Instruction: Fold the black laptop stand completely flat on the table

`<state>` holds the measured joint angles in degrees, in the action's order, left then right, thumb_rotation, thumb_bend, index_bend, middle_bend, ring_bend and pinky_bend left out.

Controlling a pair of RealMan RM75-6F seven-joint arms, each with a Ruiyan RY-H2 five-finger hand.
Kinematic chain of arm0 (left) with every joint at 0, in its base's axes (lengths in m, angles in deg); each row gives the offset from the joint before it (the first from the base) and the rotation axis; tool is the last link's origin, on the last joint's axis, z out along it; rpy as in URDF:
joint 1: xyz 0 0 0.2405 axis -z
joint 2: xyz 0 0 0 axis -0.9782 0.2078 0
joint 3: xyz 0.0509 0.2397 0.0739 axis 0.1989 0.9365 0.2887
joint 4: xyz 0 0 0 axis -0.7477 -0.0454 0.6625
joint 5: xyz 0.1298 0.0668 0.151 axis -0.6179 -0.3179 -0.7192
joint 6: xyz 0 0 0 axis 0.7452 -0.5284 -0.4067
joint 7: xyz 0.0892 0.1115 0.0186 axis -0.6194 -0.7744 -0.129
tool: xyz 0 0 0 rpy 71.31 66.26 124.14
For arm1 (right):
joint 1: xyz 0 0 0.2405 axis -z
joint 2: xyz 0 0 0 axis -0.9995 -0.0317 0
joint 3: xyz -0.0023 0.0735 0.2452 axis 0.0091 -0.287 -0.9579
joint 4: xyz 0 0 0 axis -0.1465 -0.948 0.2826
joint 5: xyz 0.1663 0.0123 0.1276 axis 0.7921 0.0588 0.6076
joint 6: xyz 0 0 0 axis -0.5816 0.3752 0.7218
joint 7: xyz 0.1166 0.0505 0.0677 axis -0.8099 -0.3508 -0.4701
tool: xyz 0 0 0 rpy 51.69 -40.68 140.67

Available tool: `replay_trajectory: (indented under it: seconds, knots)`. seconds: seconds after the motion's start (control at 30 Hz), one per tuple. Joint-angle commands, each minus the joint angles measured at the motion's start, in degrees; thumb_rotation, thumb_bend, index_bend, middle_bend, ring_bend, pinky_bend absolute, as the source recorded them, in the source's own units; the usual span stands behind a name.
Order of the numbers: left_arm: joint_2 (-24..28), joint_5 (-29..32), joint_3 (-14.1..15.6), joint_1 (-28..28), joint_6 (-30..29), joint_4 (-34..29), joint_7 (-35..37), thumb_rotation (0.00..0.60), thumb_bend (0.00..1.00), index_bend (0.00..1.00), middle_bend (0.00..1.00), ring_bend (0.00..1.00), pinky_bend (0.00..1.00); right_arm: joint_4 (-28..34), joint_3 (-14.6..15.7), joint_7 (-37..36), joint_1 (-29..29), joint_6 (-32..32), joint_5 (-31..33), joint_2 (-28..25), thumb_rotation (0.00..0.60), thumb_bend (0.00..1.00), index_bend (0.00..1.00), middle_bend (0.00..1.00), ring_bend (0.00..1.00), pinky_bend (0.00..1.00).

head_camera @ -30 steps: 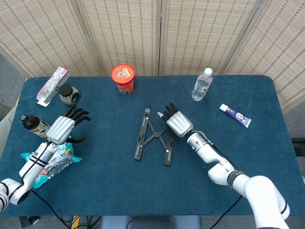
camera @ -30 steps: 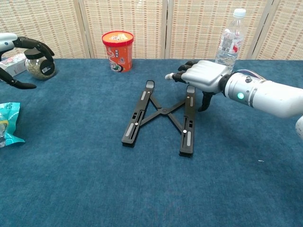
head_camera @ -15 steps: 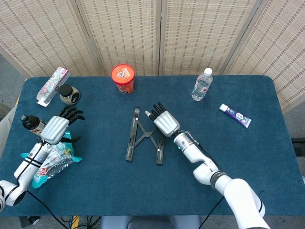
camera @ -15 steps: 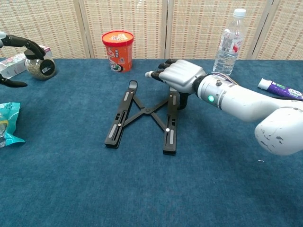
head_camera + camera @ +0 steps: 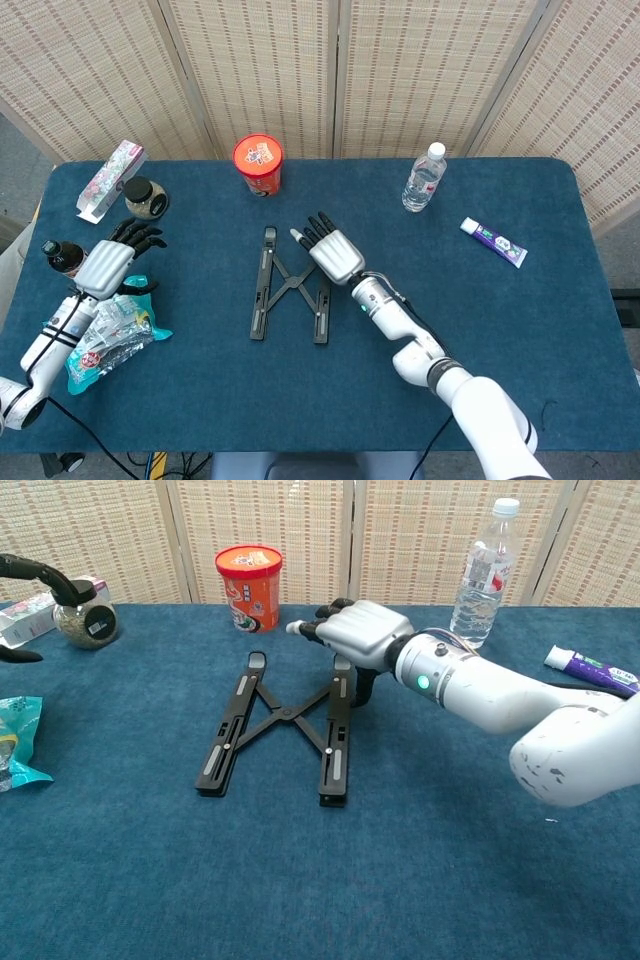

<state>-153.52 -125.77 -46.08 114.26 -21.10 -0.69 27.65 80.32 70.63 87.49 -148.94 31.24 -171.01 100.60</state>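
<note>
The black laptop stand (image 5: pixel 290 285) lies low on the blue table, its two rails splayed and joined by a crossed brace (image 5: pixel 275 720). My right hand (image 5: pixel 330 250) rests palm down on the far end of the right rail, fingers stretched forward and apart. In the chest view the right hand (image 5: pixel 360 630) shows just above that rail tip, with the thumb hanging down beside it. My left hand (image 5: pixel 108 262) hovers far to the left, fingers apart and holding nothing. Only the left hand's dark fingertips (image 5: pixel 35 570) show at the chest view's edge.
A red cup (image 5: pixel 258 163) stands behind the stand, a water bottle (image 5: pixel 424 178) at the back right, a toothpaste tube (image 5: pixel 494 241) further right. At the left are a jar (image 5: pixel 146 198), a box (image 5: pixel 110 178), a dark bottle (image 5: pixel 65 258) and a snack bag (image 5: pixel 110 335).
My right hand has slid left across the table and the stand has moved left with it. My left hand has drawn back a little toward the left edge.
</note>
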Motion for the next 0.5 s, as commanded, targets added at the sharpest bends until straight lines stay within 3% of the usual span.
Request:
replay_trajectory:
  seconds: [0.03,0.27,0.5]
  knots:
    - [-2.0,-0.2,0.0,1.6,2.0,3.1,1.1,0.6,0.16,0.28,0.17,0.1,0.02,11.4,2.7,-0.9,3.9,5.8,-2.7,-8.4,0.6,0.0,0.0,0.2,0.02,0.02]
    - [-8.1,-1.9,0.5,6.1,5.7,10.8,3.0,0.6,0.16,0.27,0.17,0.1,0.02,33.2,3.9,7.4,7.5,8.6,-3.4,-22.1,0.6,0.0,0.0,0.2,0.02,0.02]
    - [-13.5,-2.9,0.8,9.6,7.0,16.7,5.4,0.6,0.16,0.27,0.17,0.1,0.02,41.8,4.8,13.2,9.1,8.7,-3.4,-26.3,0.6,0.0,0.0,0.2,0.02,0.02]
